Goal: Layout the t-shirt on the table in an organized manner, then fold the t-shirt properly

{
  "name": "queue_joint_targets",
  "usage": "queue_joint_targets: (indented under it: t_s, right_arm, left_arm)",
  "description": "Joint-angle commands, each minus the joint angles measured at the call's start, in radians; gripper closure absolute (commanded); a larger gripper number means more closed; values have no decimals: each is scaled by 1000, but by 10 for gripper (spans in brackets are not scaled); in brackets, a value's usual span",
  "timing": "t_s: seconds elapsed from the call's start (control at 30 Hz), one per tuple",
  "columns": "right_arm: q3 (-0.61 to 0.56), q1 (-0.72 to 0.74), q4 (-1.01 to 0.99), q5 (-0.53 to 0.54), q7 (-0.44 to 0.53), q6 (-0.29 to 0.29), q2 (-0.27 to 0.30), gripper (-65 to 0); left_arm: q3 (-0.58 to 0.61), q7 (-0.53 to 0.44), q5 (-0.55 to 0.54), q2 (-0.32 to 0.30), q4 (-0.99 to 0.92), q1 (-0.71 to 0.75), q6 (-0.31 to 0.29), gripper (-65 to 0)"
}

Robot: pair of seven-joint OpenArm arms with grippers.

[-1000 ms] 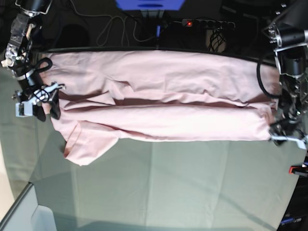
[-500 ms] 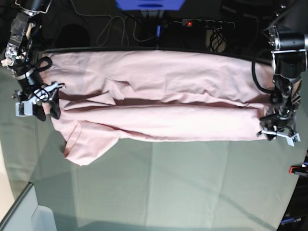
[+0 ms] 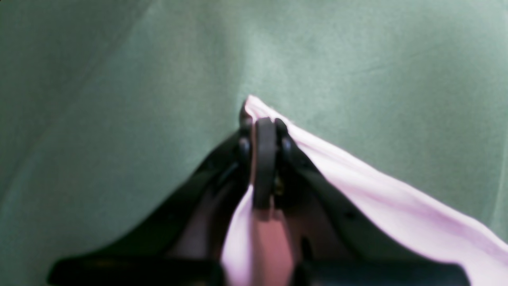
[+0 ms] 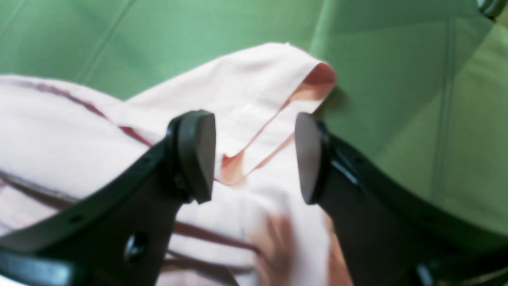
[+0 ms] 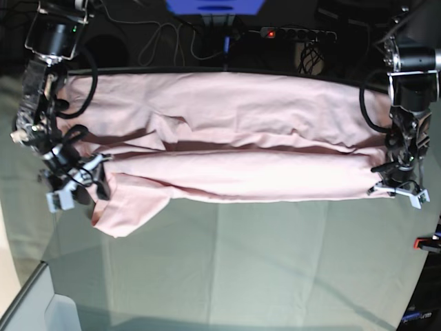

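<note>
Two grippers at work | left gripper (image 3: 264, 131) lower centre of its wrist view, clenched on t-shirt (image 5: 227, 138) corner | right gripper (image 4: 254, 159) parted above sleeve, grasping nothing | t-shirt stretched across upper half of table (image 5: 262, 269).

The left hand (image 3: 264, 159) is pinched closed, while the right hand (image 4: 254, 159) (arm reaching down) stands spread wide.

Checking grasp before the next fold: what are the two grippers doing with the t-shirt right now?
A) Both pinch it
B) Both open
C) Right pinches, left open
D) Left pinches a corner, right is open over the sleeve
D: the left gripper is shut on a corner of the t-shirt, while the right gripper stands open above the sleeve.
</note>
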Motion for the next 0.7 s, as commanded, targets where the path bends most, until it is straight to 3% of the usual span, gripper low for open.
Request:
queue_joint_targets:
  t_s: [0.0,0.23,0.43,0.67]
  right_arm:
    - [-15,23,14,20,17,7,8,-326]
    - [-72,90,-61,20,18,7,16,-326]
    - [-72,245,-353,20,21,7,91,-326]
    - [-70,319,-494,20,23,7,138,-326]
  left_arm:
    - [-3,-20,0,-18,13,-19,2,-1]
    - [0,-20,0,-18,13,-19,2,-1]
    - [0,-20,0,-18,13,-16,2,-1]
    - [2,-20,0,-22,13,-16,2,-1]
